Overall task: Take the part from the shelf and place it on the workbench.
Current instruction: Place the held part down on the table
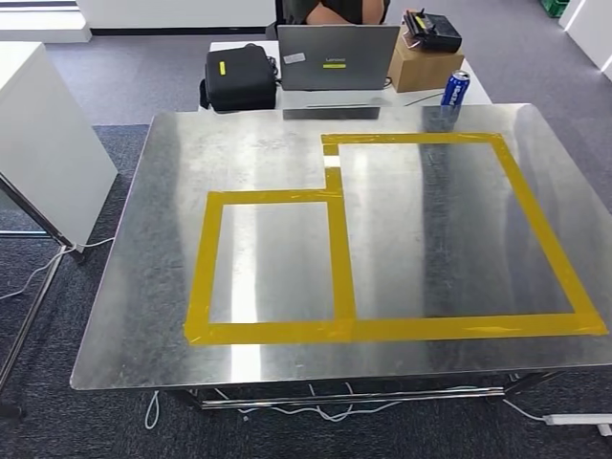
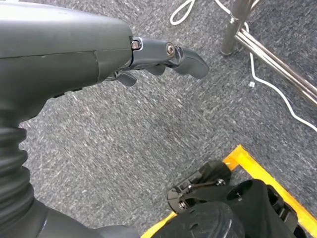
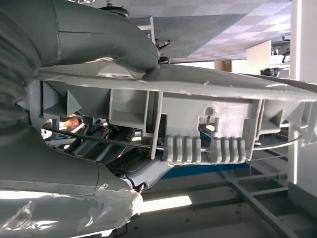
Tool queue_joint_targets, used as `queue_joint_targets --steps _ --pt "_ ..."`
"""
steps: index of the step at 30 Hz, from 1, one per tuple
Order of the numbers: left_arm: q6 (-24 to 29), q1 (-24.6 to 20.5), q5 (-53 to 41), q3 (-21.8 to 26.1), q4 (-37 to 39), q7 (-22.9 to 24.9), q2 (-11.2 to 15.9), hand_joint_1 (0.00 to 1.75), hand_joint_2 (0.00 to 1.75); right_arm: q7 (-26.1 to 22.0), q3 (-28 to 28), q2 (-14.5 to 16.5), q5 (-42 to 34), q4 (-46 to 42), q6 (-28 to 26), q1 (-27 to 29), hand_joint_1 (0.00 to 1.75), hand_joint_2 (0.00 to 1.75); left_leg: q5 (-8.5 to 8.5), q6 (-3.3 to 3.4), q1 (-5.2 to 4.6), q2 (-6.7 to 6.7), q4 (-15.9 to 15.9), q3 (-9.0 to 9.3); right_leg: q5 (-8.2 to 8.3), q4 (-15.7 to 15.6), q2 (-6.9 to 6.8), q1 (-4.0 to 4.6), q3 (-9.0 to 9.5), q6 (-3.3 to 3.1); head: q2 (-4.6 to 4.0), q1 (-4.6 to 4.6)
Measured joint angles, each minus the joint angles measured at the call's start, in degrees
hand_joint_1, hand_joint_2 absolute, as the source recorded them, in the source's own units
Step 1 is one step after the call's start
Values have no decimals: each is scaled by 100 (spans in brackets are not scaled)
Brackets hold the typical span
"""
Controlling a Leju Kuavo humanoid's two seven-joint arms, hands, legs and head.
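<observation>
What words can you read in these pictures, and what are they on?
"Lenovo", only just readable, on the lid of the grey laptop.
Blue can: white markings, too small to read.
Yellow label on the black bag: too small to read.
White sticker on the laptop lid: blurred.
The wrist views carry no text.

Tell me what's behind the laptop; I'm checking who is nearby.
Behind the laptop a person's arms and torso show; the lid covers everything lower.
</observation>
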Motion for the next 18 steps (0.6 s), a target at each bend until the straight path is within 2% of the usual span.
queue_joint_targets --steps 1,2,3,4,5,6,7,8,9,11,13,15,16,17,18 --pt "-1 0 0 3 0 0 1 0 175 -2 0 11 1 0 1 -10 175 175 -13 -7 4 6 3 9 -61 271 -2 -13 -146 16 0 -1" --pt "-1 1 0 4 0 0 -3 0 175 -2 1 22 3 0 2 -15 175 175 -32 -23 12 8 8 26 -3 322 -6 -26 -186 34 0 0" --pt "-2 2 0 5 0 0 -10 0 175 -2 2 31 4 0 4 -18 175 175 -59 -49 28 7 18 52 161 140 -10 -41 -107 54 0 1" --pt "-2 3 0 7 0 0 -17 0 175 -2 2 37 5 0 5 -20 175 175 -99 -84 48 5 38 87 387 -237 -17 -65 74 83 0 1" --pt "-2 4 0 10 -1 0 -8 0 175 -2 4 47 6 2 8 -30 175 175 -144 -130 53 2 65 113 534 -613 -16 -80 267 128 0 8" --pt "-2 1 -1 14 -1 0 3 0 175 -2 6 55 4 -1 8 -44 175 175 -191 -174 51 -12 111 119 618 -910 -5 -94 422 135 0 27" --pt "-2 -4 -1 20 -2 0 16 0 175 -3 9 67 8 -5 8 -55 175 175 -223 -207 38 -28 145 113 629 -1073 2 -104 509 115 0 28" --pt "-2 -9 -2 25 -2 0 28 0 175 -4 10 79 17 -9 10 -67 175 175 -237 -230 21 -43 164 97 578 -1094 10 -101 522 73 0 14" --pt "-2 -13 -2 30 -2 0 25 0 175 -13 10 85 27 -14 12 -70 175 175 -243 -241 19 -61 178 82 571 -1092 7 -102 514 1 0 -2" --pt "-2 -15 -2 37 -2 0 24 0 175 -39 11 98 56 -14 24 -73 175 175 -295 -285 25 -69 229 53 549 -1076 -34 -100 499 -91 0 -52" --pt "-2 -25 -2 39 -2 0 22 0 175 -68 11 104 81 -15 32 -78 175 175 -534 -346 36 -58 646 -169 536 -1081 -95 -104 498 -158 0 -89" --pt "-2 -30 -3 41 -2 0 18 0 175 -92 8 104 116 -15 41 -95 175 175 -852 -376 47 -47 1431 -622 523 -1082 -168 -95 493 -195 0 -127" --pt "-1 -27 -3 42 -2 0 15 0 175 -107 8 104 138 -15 49 -109 175 175 -924 -375 50 -47 1752 -829 516 -1082 -208 -88 495 -208 0 -137" --pt "-1 -23 -4 43 -2 0 12 0 175 -122 9 105 163 -15 58 -122 175 175 -889 -364 50 -46 1909 -962 507 -1082 -250 -78 503 -219 0 -142" --pt "-1 -19 -4 44 -2 0 10 0 175 -137 10 106 189 -15 68 -132 175 175 -746 -343 48 -42 1861 -995 498 -1082 -292 -67 518 -228 0 -146"
